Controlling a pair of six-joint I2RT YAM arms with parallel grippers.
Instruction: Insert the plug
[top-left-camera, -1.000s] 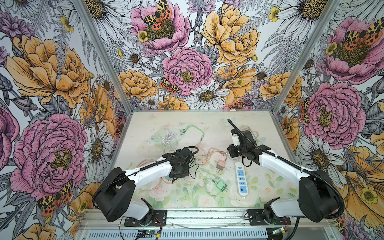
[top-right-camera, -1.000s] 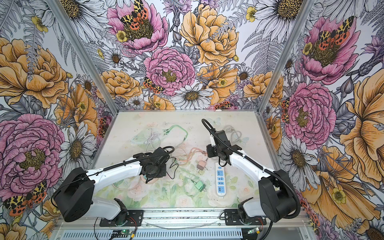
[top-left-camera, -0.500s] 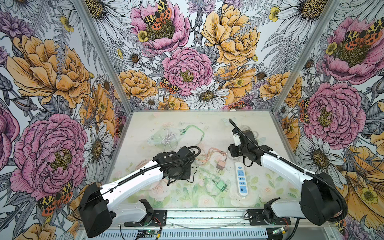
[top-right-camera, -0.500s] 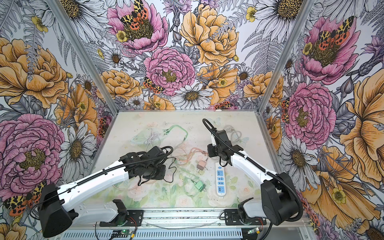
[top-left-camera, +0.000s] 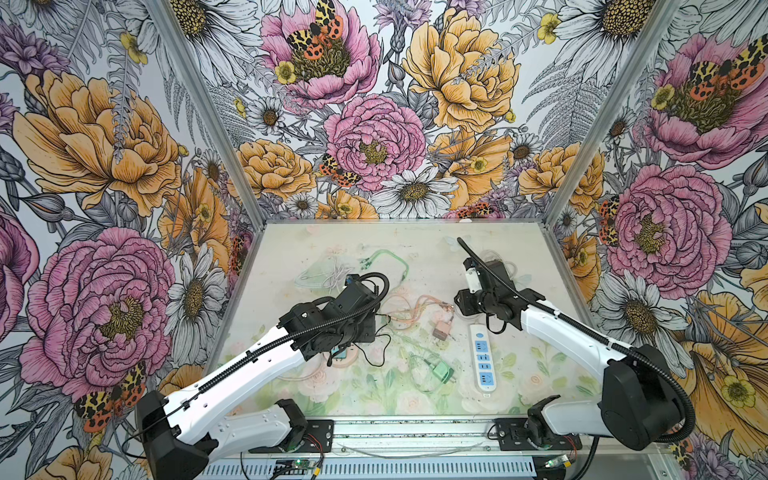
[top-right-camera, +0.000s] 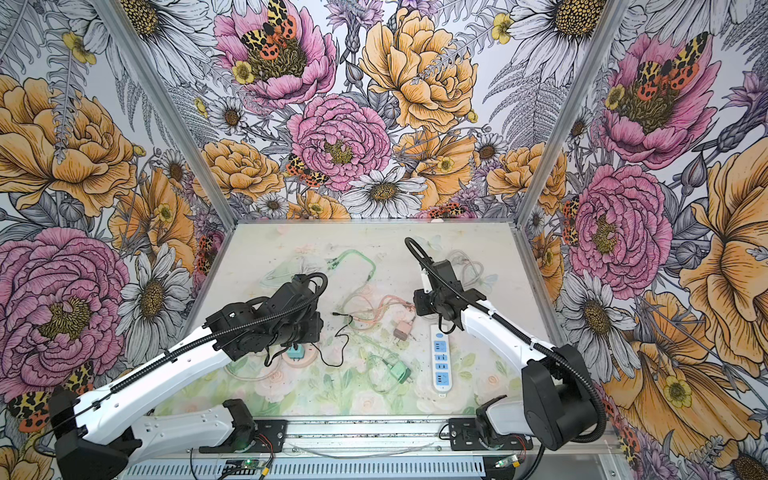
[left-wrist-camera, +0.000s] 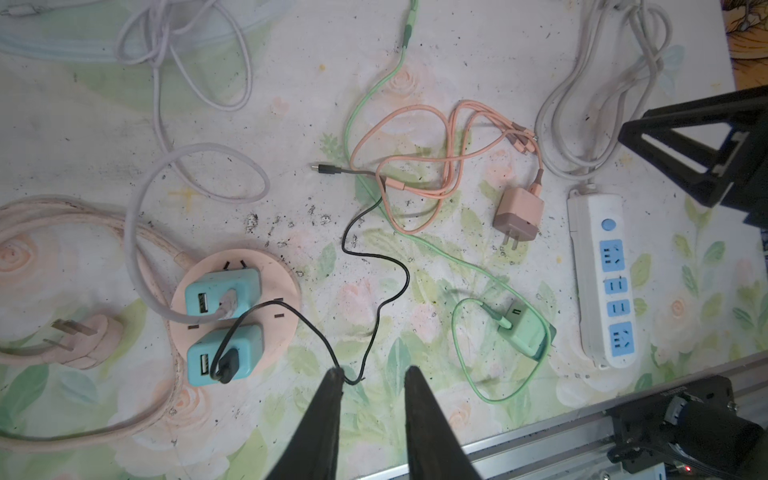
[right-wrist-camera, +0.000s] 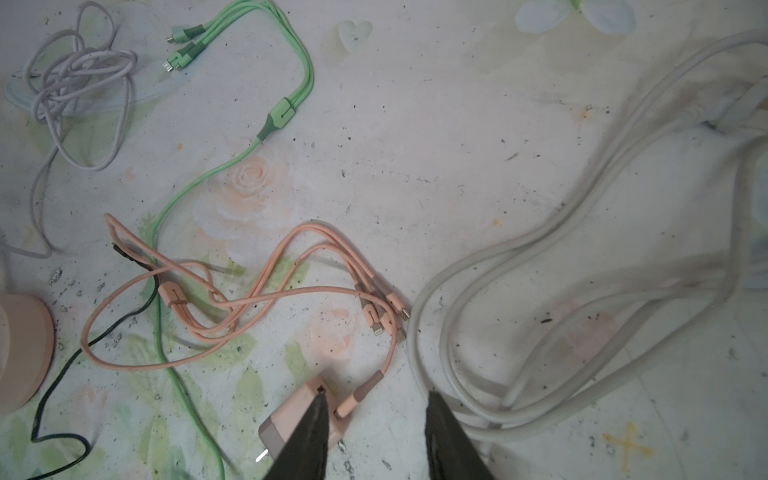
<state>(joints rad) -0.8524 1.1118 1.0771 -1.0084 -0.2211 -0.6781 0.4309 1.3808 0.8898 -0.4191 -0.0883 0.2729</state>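
Left wrist view takes in most of it. Nearest the robot's base, the metal rail edges the tabletop. Just past it lies the white power strip, flat, with its blue sockets facing up and all of them empty. Beside it sits a green charger inside a loop of its own cable. The left pincer is spread and holds nothing. A thin black cable runs close by one fingertip, coming from a blue charger on the round pink socket block.

Farther in, the pink charger lies flat near the strip's far end, apart from it, with its prongs bare. That is likely the plug to insert. The right pincer hangs over it, spread and gripping nothing. One finger overlaps the charger in the right wrist view, though I cannot tell whether it touches.

The charger looks small, light and hard-shelled, with smooth sides that could slip. I would take it across the flat sides of the body, leaving the prongs free. I would never take it by the soft pink cable, which will drag and tug.

Room is fair: bare tabletop lies between the chargers and the strip. Beyond, the thick grey cord coils close to the right arm, and the side wall stands well away from the strip.
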